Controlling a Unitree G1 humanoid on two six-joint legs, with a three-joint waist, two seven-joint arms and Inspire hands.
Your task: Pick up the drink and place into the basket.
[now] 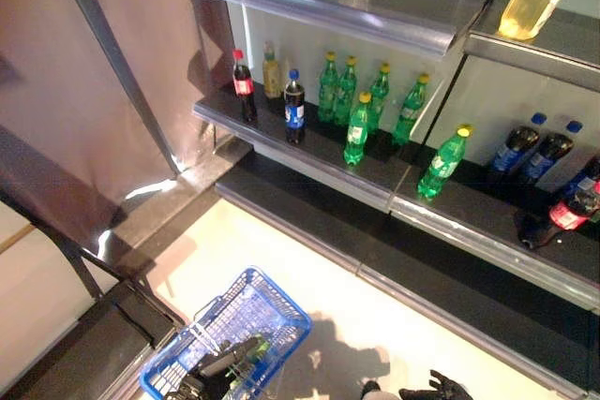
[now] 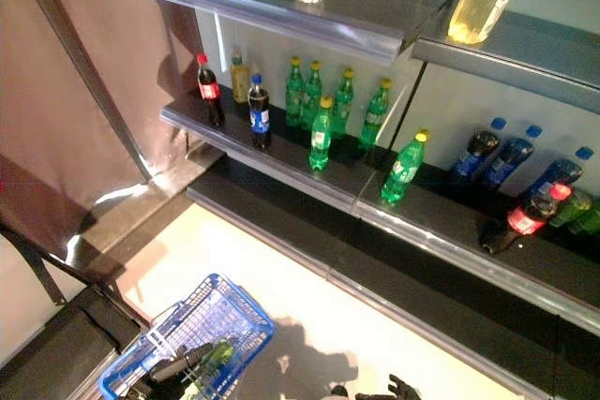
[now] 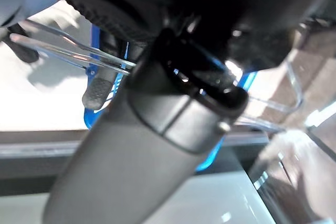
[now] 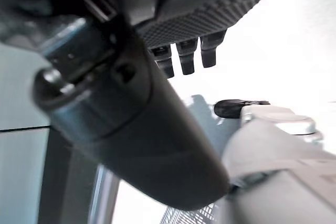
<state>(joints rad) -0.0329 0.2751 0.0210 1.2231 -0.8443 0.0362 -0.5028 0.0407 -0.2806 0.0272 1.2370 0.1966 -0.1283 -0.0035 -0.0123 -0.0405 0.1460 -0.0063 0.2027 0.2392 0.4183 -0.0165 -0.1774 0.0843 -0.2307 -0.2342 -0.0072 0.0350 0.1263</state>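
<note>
Left robot hand (image 1: 208,372) in blue basket (image 1: 281,311), bottles (image 1: 356,128) on shelf (image 1: 309,161) beyond

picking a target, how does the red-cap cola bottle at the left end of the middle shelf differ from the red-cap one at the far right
The left cola bottle stands upright; the right cola bottle stands upright too. The left one stands among other upright bottles beside a blue-capped bottle; the right one stands near blue-capped bottles that are upright too. Both are dark, with red caps and labels, on the same shelf.
</note>
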